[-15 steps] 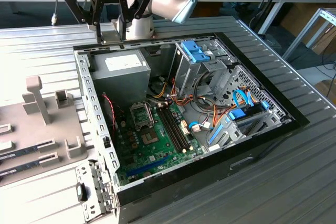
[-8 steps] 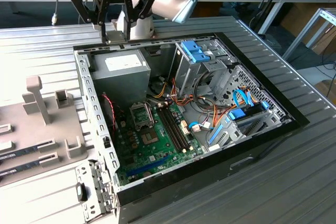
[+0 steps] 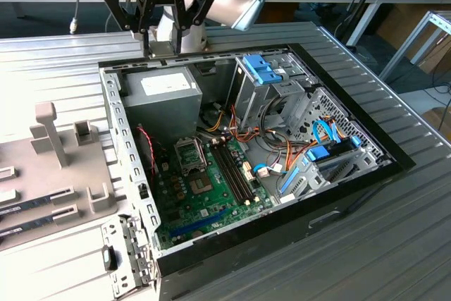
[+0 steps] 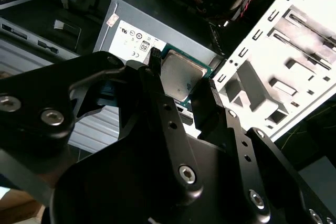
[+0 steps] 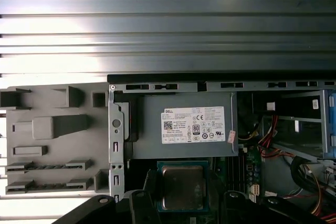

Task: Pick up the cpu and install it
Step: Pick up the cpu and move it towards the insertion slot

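Observation:
The cpu (image 4: 181,74) is a flat square chip with a silvery metal top and a thin green rim. My gripper (image 4: 182,75) is shut on it, one black finger on each of two opposite edges. In the first wrist view the cpu (image 5: 182,187) hangs between the fingers, over the motherboard side of the power supply (image 5: 191,124). In the exterior view the gripper (image 3: 161,39) hovers above the case's far wall (image 3: 176,61), over the power supply. The motherboard's socket (image 3: 190,154) lies deeper in the case, its frame open and nothing in it.
The open computer case (image 3: 338,195) lies on a ribbed metal table (image 3: 394,244). Inside are the green motherboard (image 3: 204,202), memory slots (image 3: 232,170), drive cages with blue clips (image 3: 261,72) and loose cables (image 3: 282,153). A grey fixture plate (image 3: 56,153) lies at the exterior view's left.

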Robot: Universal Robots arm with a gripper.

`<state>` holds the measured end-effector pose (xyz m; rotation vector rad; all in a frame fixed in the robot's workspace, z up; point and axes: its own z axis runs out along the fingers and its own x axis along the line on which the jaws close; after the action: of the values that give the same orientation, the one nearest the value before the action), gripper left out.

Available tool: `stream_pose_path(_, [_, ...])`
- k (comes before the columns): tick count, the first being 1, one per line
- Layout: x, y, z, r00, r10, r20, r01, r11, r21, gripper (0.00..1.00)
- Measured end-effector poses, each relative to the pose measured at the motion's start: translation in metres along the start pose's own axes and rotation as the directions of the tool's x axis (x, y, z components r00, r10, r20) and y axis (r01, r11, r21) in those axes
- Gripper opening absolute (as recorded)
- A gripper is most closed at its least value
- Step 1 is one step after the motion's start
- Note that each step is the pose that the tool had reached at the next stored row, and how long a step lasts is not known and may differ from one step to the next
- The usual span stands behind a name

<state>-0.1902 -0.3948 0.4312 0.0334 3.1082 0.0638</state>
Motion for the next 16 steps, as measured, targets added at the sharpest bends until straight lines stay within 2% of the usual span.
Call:
stream_pose_path(14, [-0.0171,0.0003,0.0011,1.0,0.0,0.0001,0.0,1.0,-0.0001,0.47])
stream_pose_path(16, [-0.0212,0.0004,0.0014,1.0,0.0,0.0,0.0,1.0,0.0,0.47])
